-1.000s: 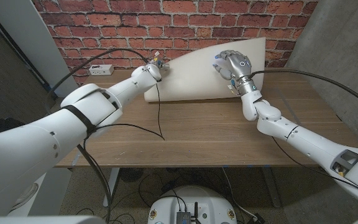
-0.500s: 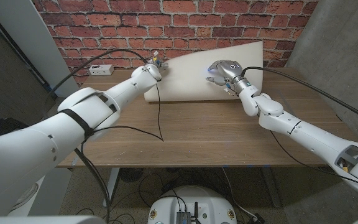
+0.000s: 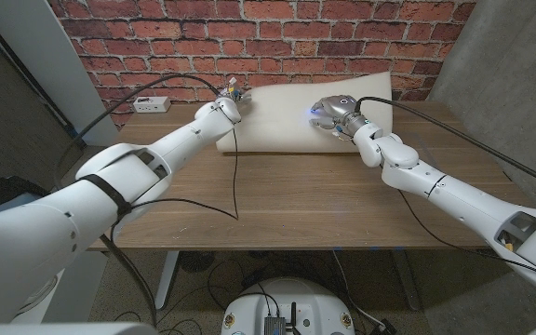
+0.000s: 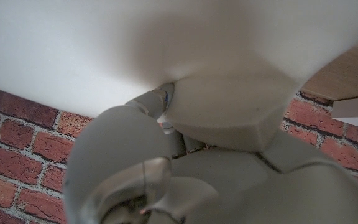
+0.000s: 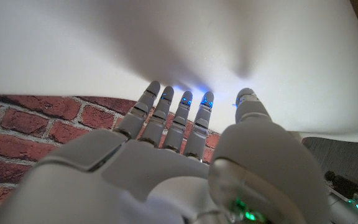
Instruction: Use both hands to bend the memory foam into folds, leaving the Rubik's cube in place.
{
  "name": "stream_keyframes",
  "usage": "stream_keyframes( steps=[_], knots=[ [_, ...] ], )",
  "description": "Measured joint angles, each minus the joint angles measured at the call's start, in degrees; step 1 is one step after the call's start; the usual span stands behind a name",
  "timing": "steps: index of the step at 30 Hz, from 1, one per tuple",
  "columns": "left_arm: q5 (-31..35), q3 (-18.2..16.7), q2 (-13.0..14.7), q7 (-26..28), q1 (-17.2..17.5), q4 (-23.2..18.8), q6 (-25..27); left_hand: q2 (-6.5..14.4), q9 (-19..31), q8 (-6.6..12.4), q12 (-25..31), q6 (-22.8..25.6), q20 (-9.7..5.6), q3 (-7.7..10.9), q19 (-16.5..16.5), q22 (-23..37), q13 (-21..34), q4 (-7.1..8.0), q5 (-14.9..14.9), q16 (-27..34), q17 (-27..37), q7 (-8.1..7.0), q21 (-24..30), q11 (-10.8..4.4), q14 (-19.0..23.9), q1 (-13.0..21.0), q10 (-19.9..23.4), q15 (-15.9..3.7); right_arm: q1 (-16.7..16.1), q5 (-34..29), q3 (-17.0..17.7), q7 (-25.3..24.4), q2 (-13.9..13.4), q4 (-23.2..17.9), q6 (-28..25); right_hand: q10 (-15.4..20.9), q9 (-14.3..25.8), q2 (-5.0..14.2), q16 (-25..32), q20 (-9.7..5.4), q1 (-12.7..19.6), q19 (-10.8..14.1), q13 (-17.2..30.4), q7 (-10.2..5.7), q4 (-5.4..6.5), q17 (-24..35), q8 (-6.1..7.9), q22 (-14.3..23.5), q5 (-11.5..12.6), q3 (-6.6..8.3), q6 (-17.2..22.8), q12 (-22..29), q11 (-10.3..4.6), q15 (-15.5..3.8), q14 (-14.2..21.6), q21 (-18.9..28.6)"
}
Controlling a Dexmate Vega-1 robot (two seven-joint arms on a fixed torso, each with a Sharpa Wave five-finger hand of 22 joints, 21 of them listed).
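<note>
The memory foam (image 3: 310, 118) is showing a matt, off-white, soft-looking surface with no sheen, dimpling where the right robot hand (image 3: 331, 113) is pressing into it. That robot hand is looking like smooth grey plastic with a slight gloss, as is the left robot hand (image 3: 227, 107) at the foam's other end. Under the foam, the counter (image 3: 296, 200) is showing brown wood with visible grain and a satin finish. Behind the foam, the brick wall (image 3: 249, 37) is looking rough and matt.

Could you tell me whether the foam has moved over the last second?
Yes: the foam has dropped; its right corner, earlier high against the brick wall, now sits only slightly lower there.
</note>
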Motion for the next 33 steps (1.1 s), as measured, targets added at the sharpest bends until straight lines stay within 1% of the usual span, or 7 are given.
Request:
stream_keyframes(
  steps=[4,11,17,23,27,29,33],
  knots=[
    [0.8,-0.1,0.8,1.0,0.8,-2.0,0.3,0.0,-0.1,-0.22,-0.6,-0.7,0.32,-0.25,-0.9,0.0,-0.2,0.24,0.0,-0.4,0.1,-0.66,0.0,-0.31,-1.7,0.0,-0.3,0.14,0.7,-0.2,-0.6,2.8,0.6,0.5,-1.5,0.0,0.0,-0.46,0.0,-0.01,-0.5,0.0,0.0,-0.32,0.12,0.0,-0.51,0.0,0.0,-0.12,-0.7,-0.1,0.00,0.00,0.0,0.0],
    [2.8,-0.4,2.2,3.6,2.6,-5.7,0.5,0.2,-0.4,-0.88,-2.3,-3.6,1.86,-0.52,-4.3,0.0,-0.7,0.13,-0.1,-0.4,0.8,-2.34,-0.3,-2.09,-6.0,-0.2,-2.1,1.47,1.9,-0.5,-1.7,5.3,1.7,1.7,-2.9,-0.8,0.0,-0.85,-0.4,-0.01,-1.4,0.0,0.0,-0.17,0.47,0.2,-1.62,0.0,-0.3,-0.47,-2.6,-1.1,-0.02,0.22,-0.2,-0.4],
    [4.7,-1.0,3.1,7.0,4.4,-8.4,0.2,0.2,-1.0,-1.50,-4.5,-8.7,2.64,-0.57,-6.7,0.0,-1.0,0.09,-0.1,-0.4,1.1,-4.37,-0.3,-5.03,-9.5,-0.2,-5.5,2.60,3.2,-0.7,-3.1,7.6,2.9,3.1,-4.5,-1.8,0.0,-1.07,-0.9,0.30,-1.7,-0.3,0.0,-0.23,0.71,0.2,-2.21,0.0,-0.3,-0.72,-3.9,-1.8,-0.22,0.21,-0.8,-0.6],
    [6.0,-1.4,3.3,10.1,5.2,-9.2,-1.3,0.8,-1.7,-1.94,-6.1,-14.4,3.07,-0.68,-7.8,0.0,-1.7,0.03,-0.1,-0.2,1.4,-5.11,-0.3,-4.48,-12.6,-0.3,-11.5,3.25,4.4,-0.8,-4.2,8.4,4.0,4.8,-5.1,-2.3,0.0,-0.95,-0.9,0.38,-2.4,-0.4,0.0,0.11,0.87,0.2,-2.50,0.0,-0.5,-0.88,-4.2,-2.3,-0.05,0.21,-1.5,-0.6],
    [6.7,-2.6,3.7,11.8,6.9,-10.8,-2.3,0.5,-2.4,-1.94,-6.5,-18.1,3.46,-2.60,-9.5,0.0,-2.2,-0.35,-0.1,-0.2,1.4,-5.73,-0.3,-3.78,-16.1,0.0,-15.2,3.88,5.3,-0.9,-5.2,9.8,4.9,6.2,-6.7,-2.9,0.3,-0.96,-1.3,0.64,-2.8,-0.6,0.0,-0.08,1.02,0.4,-2.71,0.0,-0.5,-1.03,-5.1,-2.7,-0.01,0.13,-1.8,-0.7],
    [7.1,-2.6,3.7,12.5,6.9,-10.8,-2.6,-0.4,-2.8,-1.94,-6.7,-19.9,3.86,-3.86,-10.5,0.0,-2.5,-0.50,-0.1,-0.2,1.7,-6.16,-0.3,-3.53,-17.9,-0.6,-17.3,4.09,5.9,-0.9,-5.8,9.8,5.5,7.2,-6.7,-2.9,0.3,-0.93,-1.3,0.71,-3.2,-0.7,0.0,-0.10,1.23,0.4,-2.93,0.0,-0.5,-1.24,-5.2,-2.9,-0.01,0.11,-2.0,-1.1],
    [8.6,-3.0,4.0,14.8,7.7,-11.5,-3.9,-2.6,-3.7,-1.94,-7.1,-24.9,4.49,-8.32,-13.7,-0.3,-3.3,-0.70,-0.1,-0.2,1.7,-7.16,-1.7,-2.69,-23.9,-2.9,-24.3,4.63,6.8,-0.9,-6.6,10.6,6.4,8.9,-7.7,-3.2,0.3,-0.82,-1.3,0.72,-3.6,-0.7,0.0,0.21,1.44,0.4,-2.93,0.0,-0.7,-1.45,-5.5,-3.2,0.30,0.31,-2.2,-1.1]
  ],
)
